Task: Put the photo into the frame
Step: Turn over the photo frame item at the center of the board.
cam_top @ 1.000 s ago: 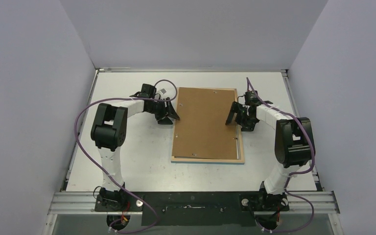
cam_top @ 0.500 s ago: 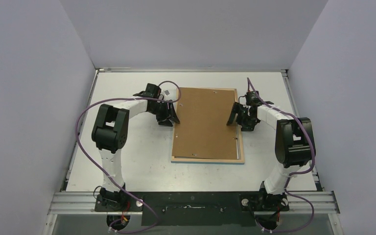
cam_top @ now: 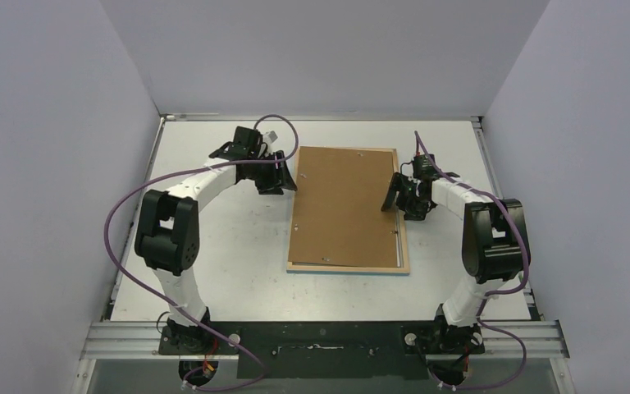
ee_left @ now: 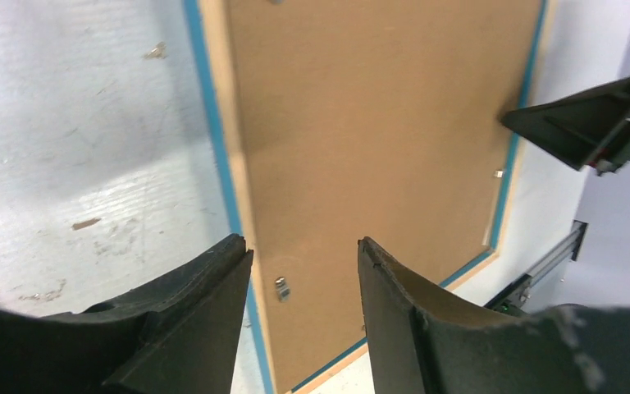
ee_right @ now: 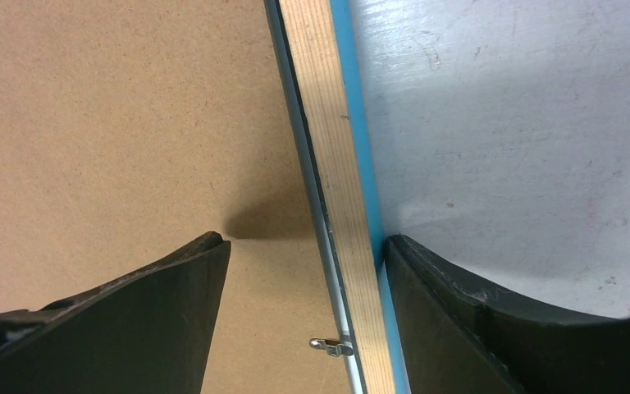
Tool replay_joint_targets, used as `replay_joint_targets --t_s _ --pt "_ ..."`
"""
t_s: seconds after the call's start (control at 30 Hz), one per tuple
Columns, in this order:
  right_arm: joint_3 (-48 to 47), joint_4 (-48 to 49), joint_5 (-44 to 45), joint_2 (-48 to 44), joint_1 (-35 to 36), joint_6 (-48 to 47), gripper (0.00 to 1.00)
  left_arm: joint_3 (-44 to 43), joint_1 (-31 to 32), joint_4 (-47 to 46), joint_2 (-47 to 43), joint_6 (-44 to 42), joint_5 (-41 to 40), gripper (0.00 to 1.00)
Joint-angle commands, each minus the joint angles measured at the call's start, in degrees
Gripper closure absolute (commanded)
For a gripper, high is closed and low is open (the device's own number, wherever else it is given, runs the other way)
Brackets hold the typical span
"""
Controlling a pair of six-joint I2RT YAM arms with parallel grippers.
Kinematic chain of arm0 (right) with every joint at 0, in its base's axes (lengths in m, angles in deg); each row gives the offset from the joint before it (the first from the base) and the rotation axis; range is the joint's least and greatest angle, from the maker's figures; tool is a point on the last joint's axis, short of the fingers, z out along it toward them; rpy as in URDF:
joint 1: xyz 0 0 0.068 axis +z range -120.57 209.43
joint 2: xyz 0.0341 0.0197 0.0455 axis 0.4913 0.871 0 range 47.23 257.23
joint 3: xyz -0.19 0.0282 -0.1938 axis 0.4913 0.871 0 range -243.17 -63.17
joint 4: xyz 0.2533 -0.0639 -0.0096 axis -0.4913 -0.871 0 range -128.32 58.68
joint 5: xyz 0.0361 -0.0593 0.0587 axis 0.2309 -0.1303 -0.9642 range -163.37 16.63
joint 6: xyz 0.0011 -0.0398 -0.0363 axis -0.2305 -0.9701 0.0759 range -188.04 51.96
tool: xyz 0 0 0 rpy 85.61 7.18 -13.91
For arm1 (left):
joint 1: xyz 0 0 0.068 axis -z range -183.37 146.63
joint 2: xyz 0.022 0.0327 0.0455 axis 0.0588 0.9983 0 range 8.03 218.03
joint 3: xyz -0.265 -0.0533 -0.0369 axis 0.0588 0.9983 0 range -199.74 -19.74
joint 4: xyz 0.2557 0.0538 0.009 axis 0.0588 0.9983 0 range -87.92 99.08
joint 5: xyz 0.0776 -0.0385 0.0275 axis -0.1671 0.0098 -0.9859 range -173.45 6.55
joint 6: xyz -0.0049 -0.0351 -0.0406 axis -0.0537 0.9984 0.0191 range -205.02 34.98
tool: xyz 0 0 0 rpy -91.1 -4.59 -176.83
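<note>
White table [cam_top: 230, 275] is bearing the frame [ee_right: 336, 164]; left gripper [ee_left: 302, 246] and right gripper [ee_right: 305, 240], spread, are hovering over its rails. Centring each rail between the fingers looks wisest.

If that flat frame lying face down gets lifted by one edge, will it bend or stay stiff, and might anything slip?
Probably stiff: the frame shows a solid-looking wood rim. It lies thin and flat on the table, so likely light but hard to get under. The brown backing board seems askew, so it may slide.
</note>
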Motion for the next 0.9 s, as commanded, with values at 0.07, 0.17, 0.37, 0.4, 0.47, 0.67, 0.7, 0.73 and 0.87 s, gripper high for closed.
replay_joint_targets --t_s 0.07,0.17,0.37,0.4,0.47,0.67,0.7,0.73,0.87 --pt "2.1 0.3 -1.5 1.4 0.5 1.1 0.32 1.4 0.5 -5.4 -0.1 3.6 2.5 0.54" --pt "2.0 0.1 -1.9 1.8 0.5 1.1 0.34 1.1 1.1 -6.1 1.4 4.3 2.2 0.54" --pt "2.0 0.2 -3.5 2.8 0.5 1.5 0.39 0.4 1.4 -7.5 5.5 5.7 5.1 0.54" --pt "2.1 0.2 -3.5 2.8 0.4 1.6 0.39 0.5 1.5 -7.5 5.8 5.8 4.7 0.54" --pt "2.2 0.4 -3.5 2.8 0.5 1.6 0.39 0.5 1.5 -7.0 6.1 5.8 3.7 0.55" --pt "2.4 0.4 -3.5 2.9 0.5 1.5 0.39 0.4 1.5 -5.8 6.7 4.4 0.5 0.54" --pt "2.5 0.4 -3.5 2.9 0.5 1.5 0.39 0.4 1.5 -5.8 6.9 4.3 0.5 0.54" --pt "2.5 0.4 -3.5 2.9 0.4 1.5 0.39 0.5 1.5 -5.8 7.1 4.2 0.5 0.54" --pt "2.6 0.4 -3.6 3.1 0.5 1.4 0.39 0.3 2.2 -5.2 7.8 4.2 0.3 0.54"
